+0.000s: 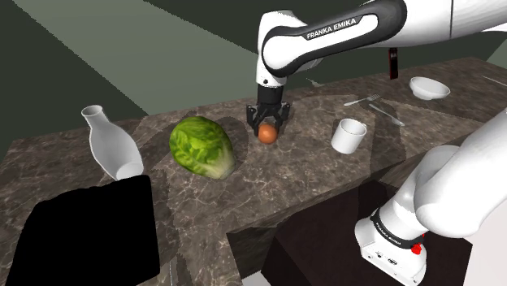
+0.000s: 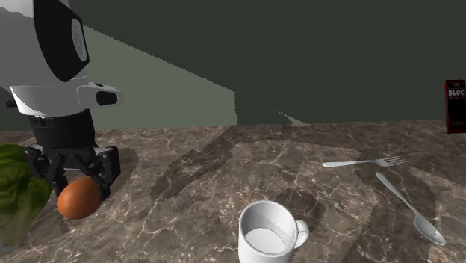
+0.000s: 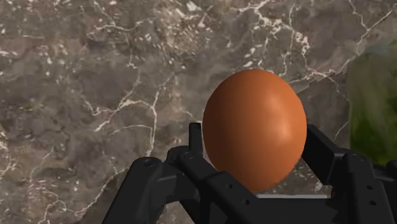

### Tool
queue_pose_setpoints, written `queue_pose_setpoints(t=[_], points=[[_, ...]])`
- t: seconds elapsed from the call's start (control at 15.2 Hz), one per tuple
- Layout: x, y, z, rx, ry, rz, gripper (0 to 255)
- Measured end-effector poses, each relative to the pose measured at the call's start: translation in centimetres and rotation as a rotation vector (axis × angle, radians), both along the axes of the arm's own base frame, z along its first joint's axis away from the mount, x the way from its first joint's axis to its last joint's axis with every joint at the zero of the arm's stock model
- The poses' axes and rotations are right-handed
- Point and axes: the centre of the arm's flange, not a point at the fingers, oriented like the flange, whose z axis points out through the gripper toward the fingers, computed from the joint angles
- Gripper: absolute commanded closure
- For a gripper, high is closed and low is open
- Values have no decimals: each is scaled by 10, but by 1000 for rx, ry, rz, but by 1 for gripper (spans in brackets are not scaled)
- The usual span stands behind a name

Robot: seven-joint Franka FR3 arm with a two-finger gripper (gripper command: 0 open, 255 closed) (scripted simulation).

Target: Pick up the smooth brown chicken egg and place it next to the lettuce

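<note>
Egg (image 3: 254, 130) clasped in the black gripper (image 1: 268, 123), low at the marbled counter (image 1: 309, 175).

Shut partway on the smooth brown shell, fingers (image 3: 321, 153) pressing it from both sides, hand pointing straight down; cannot tell whether touching the stone or just clear of it. Just beside the gripper, toward the shoulder view's left, a green lettuce (image 1: 201, 146), apart from the egg. Near the gripper on the opposite side, a white mug (image 1: 348, 135), upright. Farther out past the mug, a fork (image 2: 364, 161), a spoon (image 2: 411, 208) and a white bowl (image 1: 429, 87). Well apart from the gripper, beyond the lettuce, a tall white vase (image 1: 111, 145), upright.
</note>
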Motion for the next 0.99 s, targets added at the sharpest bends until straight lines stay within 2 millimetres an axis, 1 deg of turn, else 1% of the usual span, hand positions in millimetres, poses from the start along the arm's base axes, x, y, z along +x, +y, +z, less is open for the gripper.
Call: queue_pose_setpoints(t=[0.86, 0.99], points=[[0, -1, -69, 0, 0, 0, 255], [0, 0, -73, 0, 0, 0, 255]])
